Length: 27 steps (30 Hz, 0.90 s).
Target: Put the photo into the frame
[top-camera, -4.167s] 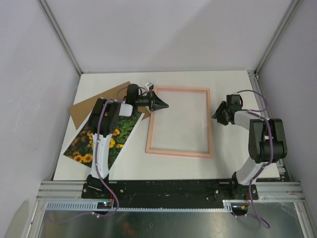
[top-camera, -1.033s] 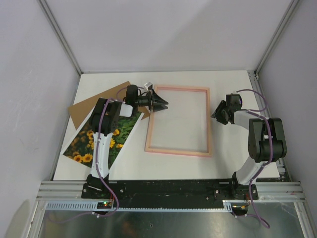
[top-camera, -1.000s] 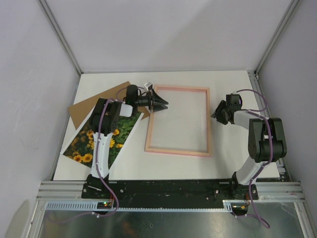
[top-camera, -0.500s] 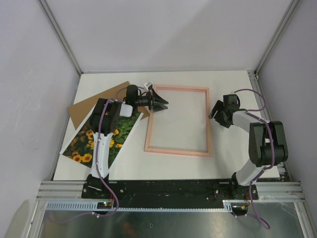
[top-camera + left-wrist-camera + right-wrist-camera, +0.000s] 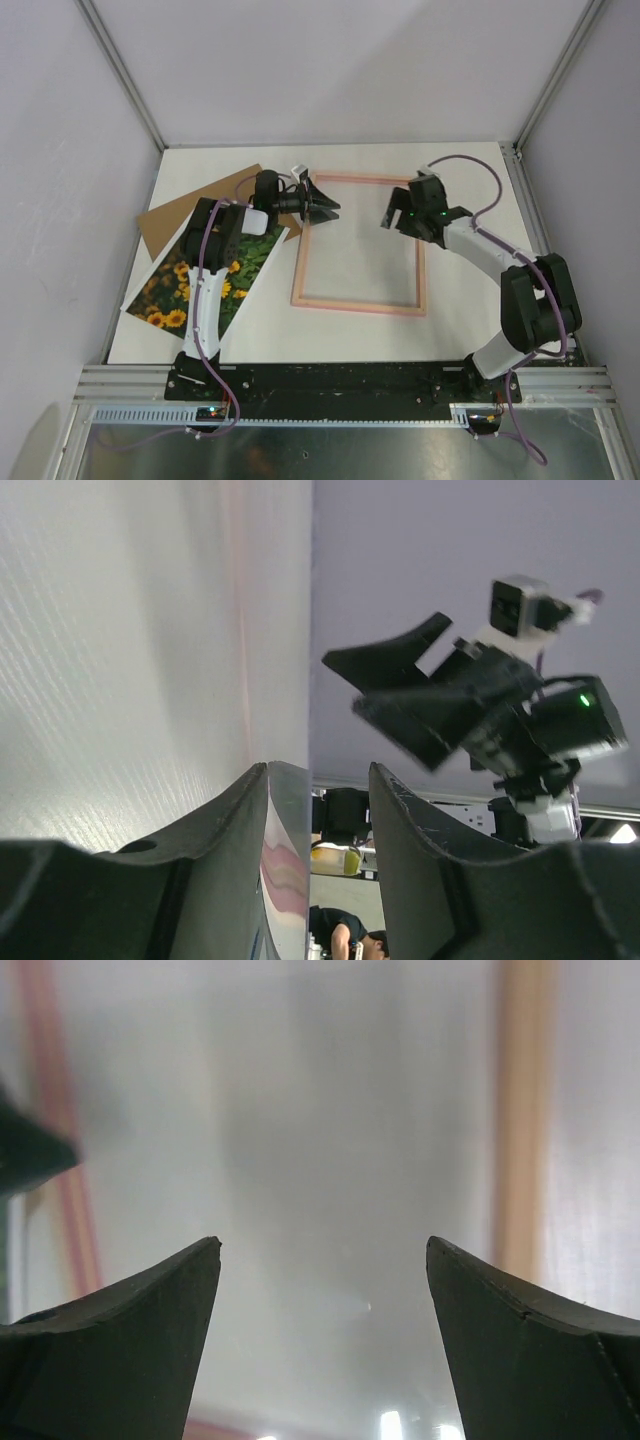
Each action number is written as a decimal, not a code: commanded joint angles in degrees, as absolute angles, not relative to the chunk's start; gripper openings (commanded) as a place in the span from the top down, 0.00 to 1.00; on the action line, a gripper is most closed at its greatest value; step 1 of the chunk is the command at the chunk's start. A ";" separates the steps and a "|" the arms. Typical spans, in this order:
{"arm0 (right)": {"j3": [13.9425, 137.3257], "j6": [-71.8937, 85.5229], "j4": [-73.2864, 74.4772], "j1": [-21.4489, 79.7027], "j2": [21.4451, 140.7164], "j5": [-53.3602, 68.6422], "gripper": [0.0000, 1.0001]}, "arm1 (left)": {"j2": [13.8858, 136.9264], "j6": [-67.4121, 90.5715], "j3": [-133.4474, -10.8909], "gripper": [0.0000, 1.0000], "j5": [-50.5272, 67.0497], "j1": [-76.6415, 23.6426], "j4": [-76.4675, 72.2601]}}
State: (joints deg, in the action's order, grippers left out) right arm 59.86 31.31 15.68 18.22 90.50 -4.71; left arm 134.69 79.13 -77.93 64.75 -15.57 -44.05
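The frame, thin pale pink rails, lies flat mid-table. The photo, sunflowers on dark green, lies at the left, partly under my left arm. My left gripper is open at the frame's far-left corner. In the left wrist view its jaws stand apart, with a thin reflective sheet edge against the left finger. My right gripper is open and empty above the frame's far-right part. In the right wrist view it looks down between the two side rails.
A plain brown backing board lies under the photo's far end at the left. My right gripper shows opposite in the left wrist view. Purple walls enclose the white table on three sides.
My right arm has swung left from beside the frame's right rail to over the frame's far-right part. My left gripper, shut four seconds ago, is open. The frame has shifted slightly left.
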 commanded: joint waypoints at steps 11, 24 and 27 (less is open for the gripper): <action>73.57 35.65 18.06 43.21 94.53 -15.06 0.06 | 135.25 78.96 -80.68 0.51 64.92 -16.15 -46.23; 87.98 33.28 25.72 51.44 107.90 -27.03 0.03 | 135.55 79.08 -81.05 0.52 65.26 -16.34 -46.23; 90.02 33.01 26.90 52.23 109.92 -28.43 0.02 | 135.57 79.11 -81.05 0.52 65.35 -16.38 -46.23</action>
State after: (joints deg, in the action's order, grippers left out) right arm 85.65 34.02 24.32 51.27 107.96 -23.16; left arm 135.46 79.13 -78.89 64.73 -15.92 -44.07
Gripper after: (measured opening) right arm 0.975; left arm 0.481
